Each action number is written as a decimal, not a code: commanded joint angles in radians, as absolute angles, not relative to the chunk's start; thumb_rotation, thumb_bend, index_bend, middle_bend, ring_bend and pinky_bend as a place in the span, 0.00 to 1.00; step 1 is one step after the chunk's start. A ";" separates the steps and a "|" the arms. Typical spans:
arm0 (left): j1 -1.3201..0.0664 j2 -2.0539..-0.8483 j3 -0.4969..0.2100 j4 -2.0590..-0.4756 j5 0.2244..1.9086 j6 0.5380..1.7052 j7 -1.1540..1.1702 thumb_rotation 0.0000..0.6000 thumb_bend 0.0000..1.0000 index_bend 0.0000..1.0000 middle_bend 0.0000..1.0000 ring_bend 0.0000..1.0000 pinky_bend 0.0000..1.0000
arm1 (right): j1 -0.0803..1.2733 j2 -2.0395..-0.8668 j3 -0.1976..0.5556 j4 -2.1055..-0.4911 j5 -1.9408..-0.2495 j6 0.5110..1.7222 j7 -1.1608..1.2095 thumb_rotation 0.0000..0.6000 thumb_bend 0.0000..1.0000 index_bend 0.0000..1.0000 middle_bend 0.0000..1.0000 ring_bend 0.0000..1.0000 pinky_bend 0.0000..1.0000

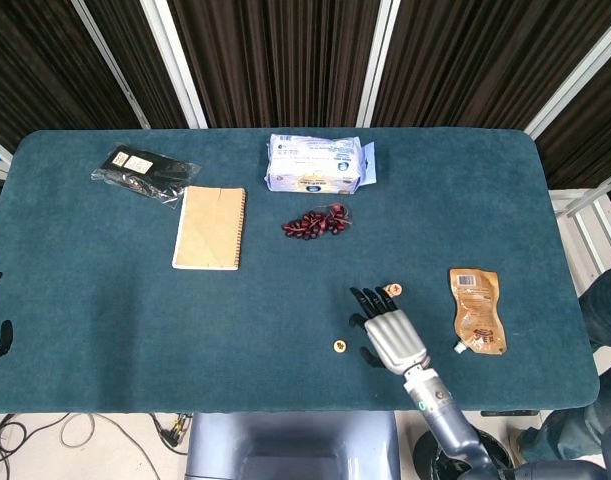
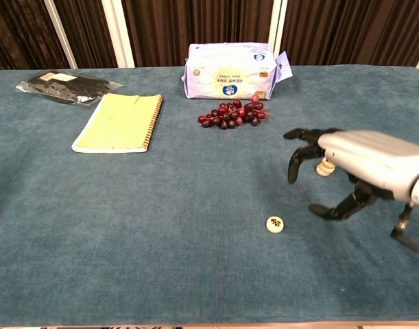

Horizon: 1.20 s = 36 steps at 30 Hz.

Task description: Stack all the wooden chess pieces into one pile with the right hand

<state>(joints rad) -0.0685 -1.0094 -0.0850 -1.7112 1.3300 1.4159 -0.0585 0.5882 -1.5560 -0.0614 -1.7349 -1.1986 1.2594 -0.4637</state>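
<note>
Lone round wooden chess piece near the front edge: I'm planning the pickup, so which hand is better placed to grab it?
Right. The right hand hovers open just beside the lone round wooden chess piece, fingers spread; the left hand barely shows at the head view's far left edge.

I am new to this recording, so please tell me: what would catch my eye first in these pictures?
First the right robot hand, open with fingers spread, hovering near the table's front right beside a single wooden chess piece. Just behind it stands a small pile of chess pieces. Farther back, dark red grapes lie in front of a white and purple packet.
</note>
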 commanded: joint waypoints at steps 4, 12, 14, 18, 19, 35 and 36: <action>-0.069 -1.009 -0.085 -1.711 1.329 1.414 -0.061 1.00 0.49 0.14 0.00 0.00 0.00 | 0.574 -1.582 -0.062 -1.705 -1.216 1.232 -0.455 1.00 0.41 0.39 0.00 0.00 0.00; -0.069 -1.008 -0.086 -1.710 1.327 1.413 -0.063 1.00 0.49 0.14 0.00 0.00 0.00 | 0.567 -1.608 -0.049 -1.666 -1.222 1.182 -0.436 1.00 0.41 0.38 0.00 0.00 0.00; -0.069 -1.009 -0.085 -1.710 1.328 1.413 -0.061 1.00 0.49 0.14 0.00 0.00 0.00 | 0.569 -1.615 -0.044 -1.656 -1.230 1.171 -0.435 1.00 0.41 0.38 0.00 0.00 0.00; -0.069 -1.009 -0.086 -1.709 1.327 1.413 -0.061 1.00 0.49 0.14 0.00 0.00 0.00 | 0.569 -1.636 -0.037 -1.633 -1.243 1.161 -0.445 1.00 0.41 0.38 0.00 0.00 0.00; -0.069 -1.009 -0.086 -1.709 1.326 1.413 -0.062 1.00 0.49 0.14 0.00 0.00 0.00 | 0.569 -1.641 -0.036 -1.629 -1.244 1.158 -0.444 1.00 0.41 0.38 0.00 0.00 0.00; -0.070 -1.008 -0.088 -1.707 1.323 1.412 -0.063 1.00 0.49 0.14 0.00 0.00 0.00 | 0.574 -1.691 0.017 -1.557 -1.206 1.082 -0.433 1.00 0.41 0.39 0.00 0.00 0.00; -0.070 -1.008 -0.088 -1.707 1.323 1.412 -0.062 1.00 0.49 0.14 0.00 0.00 0.00 | 0.574 -1.692 0.019 -1.554 -1.204 1.080 -0.433 1.00 0.41 0.40 0.00 0.00 0.00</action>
